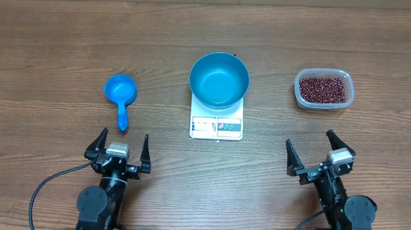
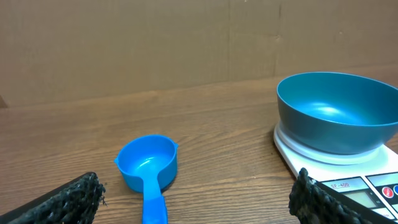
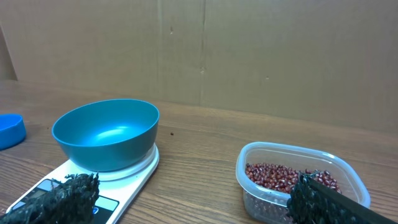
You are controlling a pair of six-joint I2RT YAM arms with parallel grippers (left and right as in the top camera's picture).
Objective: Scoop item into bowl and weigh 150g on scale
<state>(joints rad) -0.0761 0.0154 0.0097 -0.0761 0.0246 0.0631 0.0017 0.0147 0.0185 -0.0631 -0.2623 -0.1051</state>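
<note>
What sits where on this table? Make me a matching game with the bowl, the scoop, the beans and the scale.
Things:
1 bowl
2 scoop
3 beans
4 scale

Places:
a in the clear tub
b empty, on top of the scale
c by itself on the wooden table
d underneath the bowl

Pairs: 1-b, 2-c, 3-a, 4-d.

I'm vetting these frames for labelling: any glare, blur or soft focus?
Overhead: even light, sharp, slight sheen inside the bowl. Left wrist: bright highlight on the bowl's inner wall; the left tool, close to the lens, looks soft. Right wrist: similar highlight in the bowl; the beans are distinct.
</note>
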